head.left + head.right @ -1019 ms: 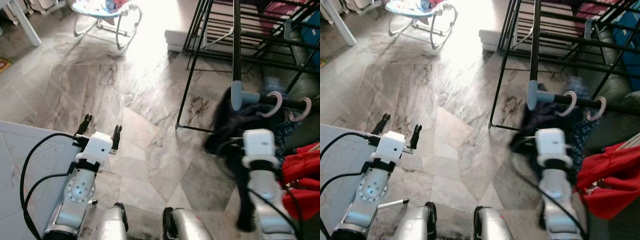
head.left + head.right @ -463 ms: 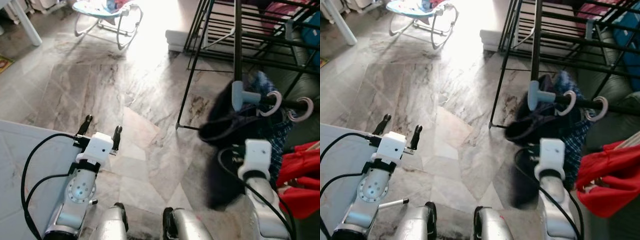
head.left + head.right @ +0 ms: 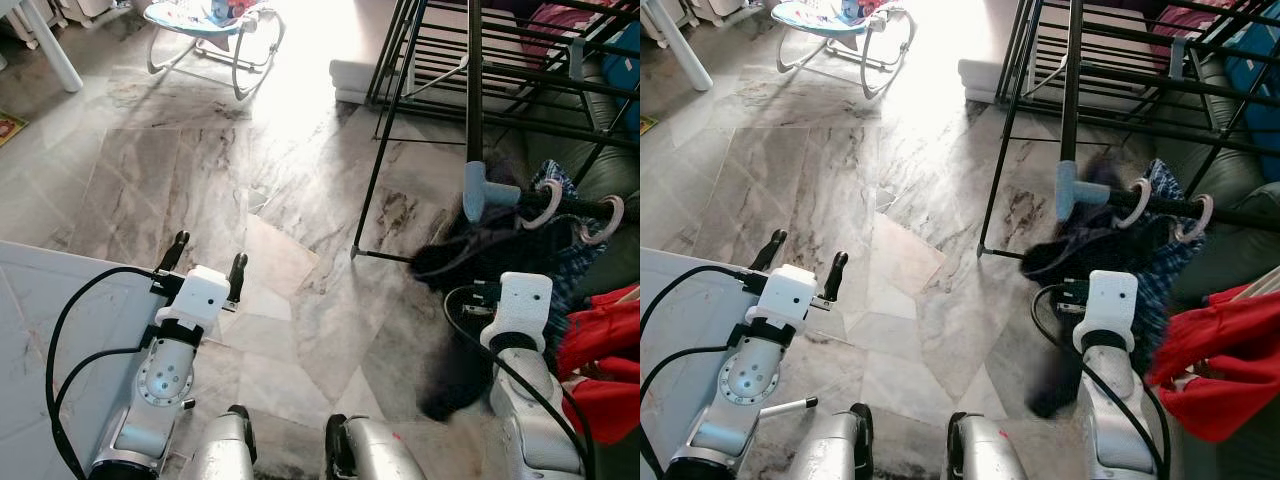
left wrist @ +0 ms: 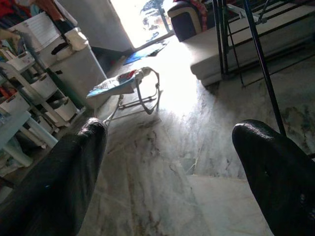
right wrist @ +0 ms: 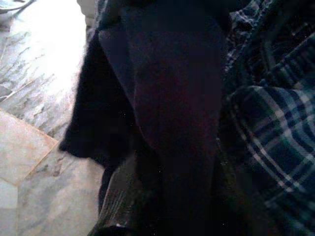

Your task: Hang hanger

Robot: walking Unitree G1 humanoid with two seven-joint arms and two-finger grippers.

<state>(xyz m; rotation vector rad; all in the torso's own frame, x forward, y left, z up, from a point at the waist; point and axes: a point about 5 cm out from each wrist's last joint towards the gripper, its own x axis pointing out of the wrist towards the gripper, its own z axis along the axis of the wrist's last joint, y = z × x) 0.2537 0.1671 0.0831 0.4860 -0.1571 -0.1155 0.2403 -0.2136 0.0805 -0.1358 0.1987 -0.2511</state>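
**Hanger on or near rail, release not confirmed**

Right gripper (image 3: 500, 262) is up by the rack rail (image 3: 585, 207), its fingers buried in a dark garment (image 3: 470, 262) that drapes from the rail area down past the wrist toward the floor. The right wrist view shows dark cloth draped over one finger (image 5: 123, 206) and plaid fabric (image 5: 266, 128) just beside it; cannot tell if the fingers are spread or pinching. Two pale hanger hooks (image 3: 548, 200) sit over the rail just beyond the fingers. Which one carries the dark garment is unclear, so the hang looks near done or just done, though seating is unverified. Left: confirm hook is on the rail, let go, pull clear. Left gripper (image 3: 207, 258) idle over the floor, fingers spread, nothing between them. Red clothes (image 3: 600, 345) lie beside the right arm.
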